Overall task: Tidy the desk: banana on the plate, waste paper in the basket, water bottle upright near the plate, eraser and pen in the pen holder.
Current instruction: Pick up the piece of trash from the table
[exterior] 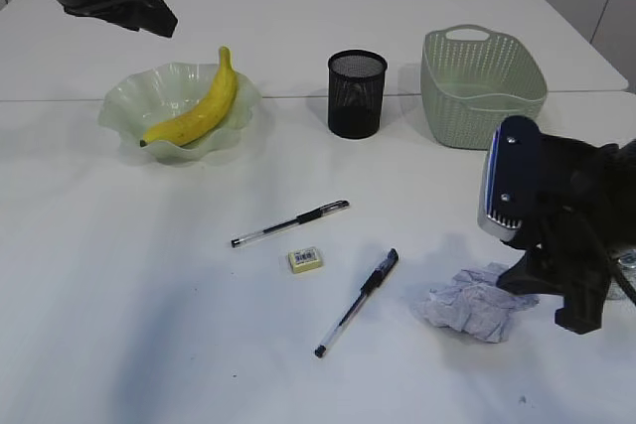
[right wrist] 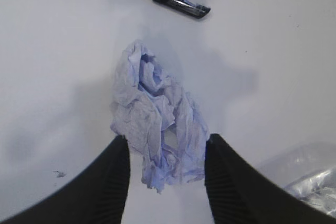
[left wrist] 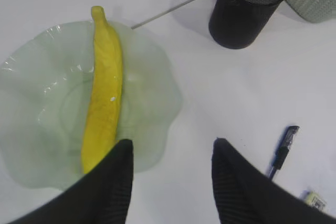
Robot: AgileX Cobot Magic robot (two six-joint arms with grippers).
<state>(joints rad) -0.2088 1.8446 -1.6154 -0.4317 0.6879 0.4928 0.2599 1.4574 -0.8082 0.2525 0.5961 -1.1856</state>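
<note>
1. Exterior view: the smooth white desk [exterior: 149, 325] carries a ruffled, translucent green plate [exterior: 129, 106] with the curved yellow banana [exterior: 199, 106] lying in it. Behind stand the black mesh pen holder [exterior: 357, 93] and the woven-look sage basket [exterior: 482, 86], well apart. Two pens [exterior: 293, 221] [exterior: 358, 302] and the small pale eraser [exterior: 304, 259] lie mid-desk with bare room around them. The crumpled waste paper [exterior: 472, 307] sits beside the right arm; the water bottle [exterior: 626, 275] is barely visible at the right edge.
2. Left wrist view: the left gripper [left wrist: 170, 182] hangs with jaws spread and empty over the plate's near rim, banana just left of it.
3. Right wrist view: the right gripper [right wrist: 165, 182] has its ribbed fingers either side of the wrinkled paper; whether they pinch it I cannot tell. Clear plastic shows at lower right.
</note>
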